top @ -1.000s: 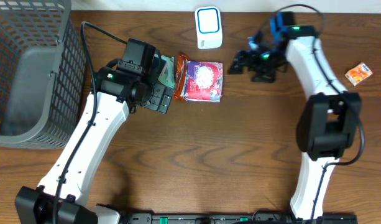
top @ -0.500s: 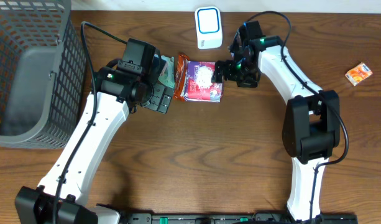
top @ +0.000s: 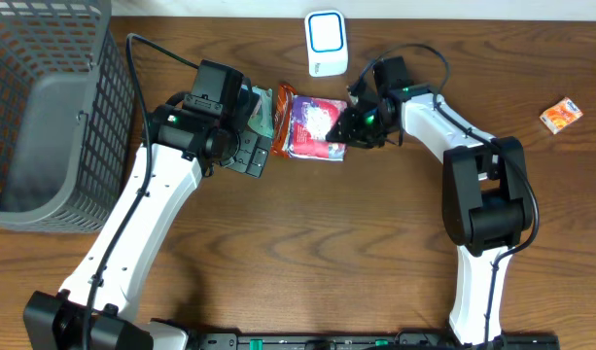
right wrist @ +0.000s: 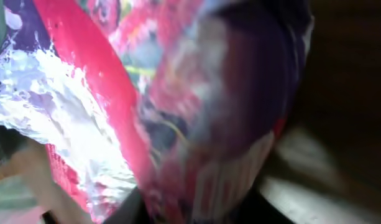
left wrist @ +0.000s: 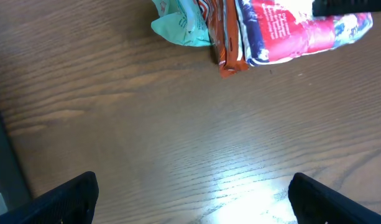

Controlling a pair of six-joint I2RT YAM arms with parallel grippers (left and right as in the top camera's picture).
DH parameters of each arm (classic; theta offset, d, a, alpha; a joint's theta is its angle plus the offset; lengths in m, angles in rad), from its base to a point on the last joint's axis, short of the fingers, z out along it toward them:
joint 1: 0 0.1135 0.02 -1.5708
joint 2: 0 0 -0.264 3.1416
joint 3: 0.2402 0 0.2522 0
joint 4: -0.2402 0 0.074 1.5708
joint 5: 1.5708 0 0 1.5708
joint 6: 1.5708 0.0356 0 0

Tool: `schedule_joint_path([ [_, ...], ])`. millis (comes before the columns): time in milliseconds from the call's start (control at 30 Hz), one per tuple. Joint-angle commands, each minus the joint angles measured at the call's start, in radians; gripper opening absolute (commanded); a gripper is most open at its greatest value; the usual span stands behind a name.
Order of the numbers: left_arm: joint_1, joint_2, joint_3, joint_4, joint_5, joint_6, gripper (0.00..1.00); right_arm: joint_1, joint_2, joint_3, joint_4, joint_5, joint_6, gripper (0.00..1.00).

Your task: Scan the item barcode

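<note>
left gripper (left wrist: pixel 193 196): hovering, jaws wide apart, empty | snack bag (top: pixel 315 126): lying on table (top: pixel 307 253), likely handling light, soft, crinkly, slippery; pinching its right edge seam looking safest | right gripper (top: pixel 349 123): sitting at that edge, cannot tell whether jaws are clamping

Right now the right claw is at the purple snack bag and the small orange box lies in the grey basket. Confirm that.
Wrong on one point: the small orange box is not in the grey basket; it lies on the table at the far right, as the overhead view shows. The right claw is indeed at the purple snack bag.
</note>
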Motion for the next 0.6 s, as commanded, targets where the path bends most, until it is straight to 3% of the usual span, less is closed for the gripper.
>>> schedule_joint_path([
  [0, 0.003, 0.002, 0.011, -0.003, 0.006, -0.013, 0.98, -0.011, 0.008, -0.026, -0.025, -0.053, -0.002, 0.12],
  [33, 0.003, 0.002, 0.011, -0.003, 0.006, -0.013, 0.98, -0.018, 0.007, -0.023, -0.035, -0.069, -0.002, 0.01],
  [267, 0.003, 0.002, 0.011, -0.003, 0.006, -0.013, 0.98, -0.148, 0.006, -0.011, -0.079, -0.564, -0.064, 0.01],
  [333, 0.003, 0.002, 0.011, -0.003, 0.006, -0.013, 0.98, -0.201, 0.006, -0.011, -0.116, -0.686, -0.156, 0.01],
  [433, 0.003, 0.002, 0.011, -0.003, 0.006, -0.013, 0.98, -0.27, 0.007, -0.013, -0.236, -0.704, -0.298, 0.01],
  [567, 0.003, 0.002, 0.011, -0.003, 0.006, -0.013, 0.98, -0.341, 0.007, -0.016, -0.478, -0.666, -0.634, 0.01],
])
